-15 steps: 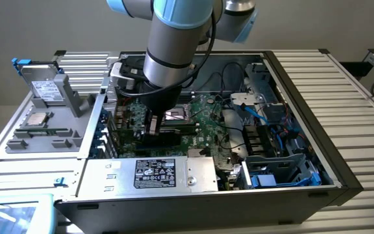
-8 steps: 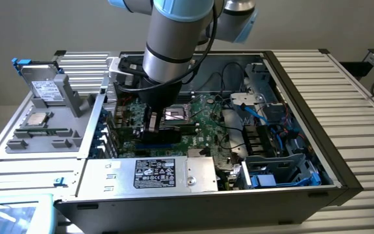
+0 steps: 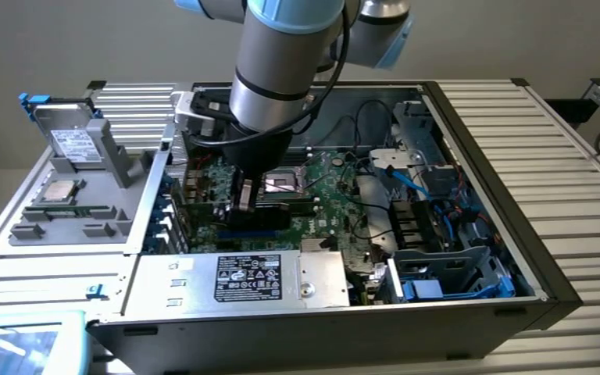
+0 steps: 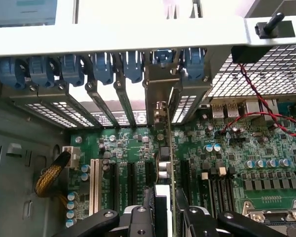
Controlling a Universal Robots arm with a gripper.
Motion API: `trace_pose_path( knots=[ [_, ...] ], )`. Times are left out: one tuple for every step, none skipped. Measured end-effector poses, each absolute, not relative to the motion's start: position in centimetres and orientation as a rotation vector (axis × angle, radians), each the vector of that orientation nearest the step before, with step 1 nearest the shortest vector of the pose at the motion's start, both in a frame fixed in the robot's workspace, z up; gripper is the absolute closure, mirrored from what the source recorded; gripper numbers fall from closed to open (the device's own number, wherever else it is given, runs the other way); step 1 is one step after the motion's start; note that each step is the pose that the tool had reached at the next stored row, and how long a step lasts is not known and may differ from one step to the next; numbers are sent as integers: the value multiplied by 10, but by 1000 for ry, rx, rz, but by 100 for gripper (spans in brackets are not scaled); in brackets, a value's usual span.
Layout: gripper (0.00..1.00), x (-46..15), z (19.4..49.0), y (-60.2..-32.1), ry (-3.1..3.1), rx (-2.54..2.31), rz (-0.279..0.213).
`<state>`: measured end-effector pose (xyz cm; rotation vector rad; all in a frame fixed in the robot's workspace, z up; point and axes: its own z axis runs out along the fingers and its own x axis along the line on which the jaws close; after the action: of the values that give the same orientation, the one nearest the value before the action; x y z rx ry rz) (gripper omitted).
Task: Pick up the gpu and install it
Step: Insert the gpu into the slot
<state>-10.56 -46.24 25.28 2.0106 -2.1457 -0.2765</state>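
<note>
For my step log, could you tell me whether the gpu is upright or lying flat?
Upright: the gpu stands on edge above the motherboard, gripped in the tool. Seated or not: cannot tell.

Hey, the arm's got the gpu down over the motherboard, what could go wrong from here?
1. The gpu, held edge-on by the gripper, could come down off-line and scrape the motherboard.
2. Its metal bracket might snag on the rear slot covers or blue latches.
</note>
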Motion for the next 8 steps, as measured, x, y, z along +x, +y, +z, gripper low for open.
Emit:
trace_pose_path(
  knots=[
    [73,-104,252,-462,-2146,2011,-277],
    [73,-103,252,-462,-2146,2011,-277],
    [73,-102,251,-462,-2146,2012,-276],
    [73,-102,251,-463,-2146,2012,-276],
    [73,-102,251,-463,-2146,2011,-276],
    [73,-102,251,-462,-2146,2011,-276],
    [73,-101,251,-462,-2146,2012,-276],
    [73,-101,250,-462,-2146,2012,-276]
  ],
)
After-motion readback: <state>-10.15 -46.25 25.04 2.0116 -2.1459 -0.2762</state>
